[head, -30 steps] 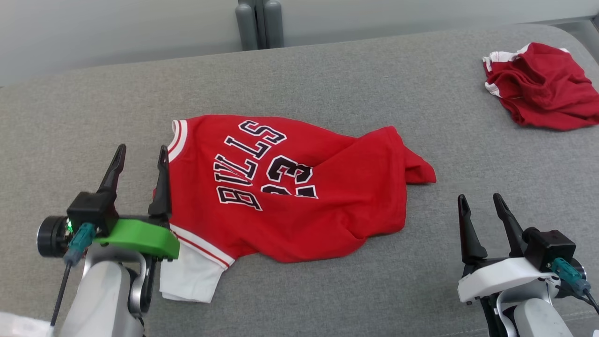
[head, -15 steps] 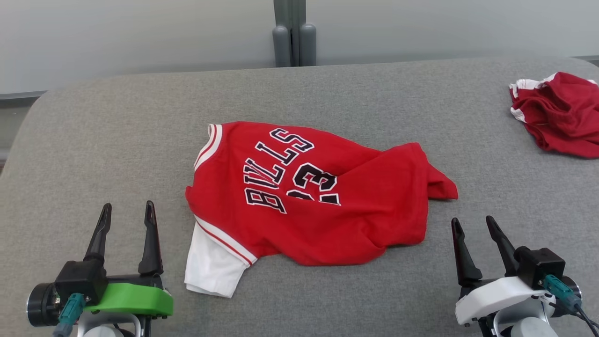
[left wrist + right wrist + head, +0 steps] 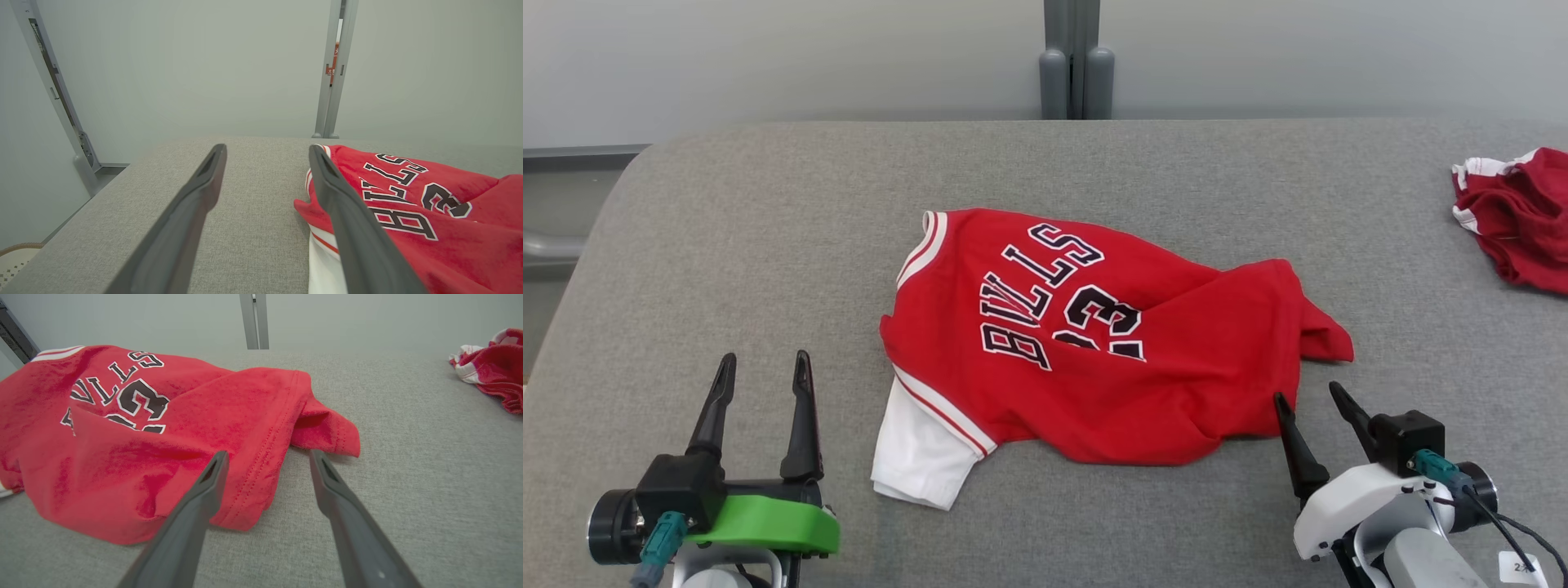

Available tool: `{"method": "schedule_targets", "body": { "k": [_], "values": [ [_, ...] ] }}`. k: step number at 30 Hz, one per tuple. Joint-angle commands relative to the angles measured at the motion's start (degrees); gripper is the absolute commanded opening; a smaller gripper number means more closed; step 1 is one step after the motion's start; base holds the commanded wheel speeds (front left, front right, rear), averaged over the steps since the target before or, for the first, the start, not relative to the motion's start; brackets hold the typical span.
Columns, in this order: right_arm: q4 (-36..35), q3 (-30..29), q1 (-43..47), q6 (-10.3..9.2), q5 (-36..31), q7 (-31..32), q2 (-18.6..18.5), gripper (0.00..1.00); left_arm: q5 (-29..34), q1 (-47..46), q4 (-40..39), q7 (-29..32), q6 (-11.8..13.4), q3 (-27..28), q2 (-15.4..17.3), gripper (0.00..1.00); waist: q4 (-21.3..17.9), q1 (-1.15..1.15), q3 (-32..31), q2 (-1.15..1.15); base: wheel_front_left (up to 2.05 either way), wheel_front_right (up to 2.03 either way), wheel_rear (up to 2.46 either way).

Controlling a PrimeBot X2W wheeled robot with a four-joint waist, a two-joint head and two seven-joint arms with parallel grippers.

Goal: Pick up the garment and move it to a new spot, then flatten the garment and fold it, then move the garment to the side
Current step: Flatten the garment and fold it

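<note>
Red jersey [image 3: 1192, 359] lies rumpled; left gripper [image 3: 765, 356] and right gripper [image 3: 1307, 390] gape empty. Right one may pinch doubled layers, bunching it.

Jersey [image 3: 1094, 392] number partly under fold; red bundle [image 3: 1523, 216] cut by edge.

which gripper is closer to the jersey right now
Right. The right gripper is at the jersey hem, with its open fingers right at the edge. The left gripper, also open, is beside the white sleeve with a clear gap between them.
</note>
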Motion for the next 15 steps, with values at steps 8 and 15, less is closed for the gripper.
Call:
{"method": "schedule_targets", "body": {
  "k": [8, 15],
  "values": [
    [11.9, 3.2, -5.2, -0.1, 2.3, -0.1, 0.2, 1.0, 0.1, -0.3, 0.5, 0.0, -0.6, -1.5, -0.4, 1.0, 3.2, 0.0, 1.0, 0.0, 0.0, 0.0, 0.0],
    [14.8, 5.5, -8.0, -0.1, 5.5, -0.1, -0.2, 0.0, -0.3, -0.3, 1.2, 0.0, -0.6, -1.4, -0.5, 1.0, 2.9, 0.0, 1.2, 0.0, 0.0, 0.0, 0.0]
  ]
}}
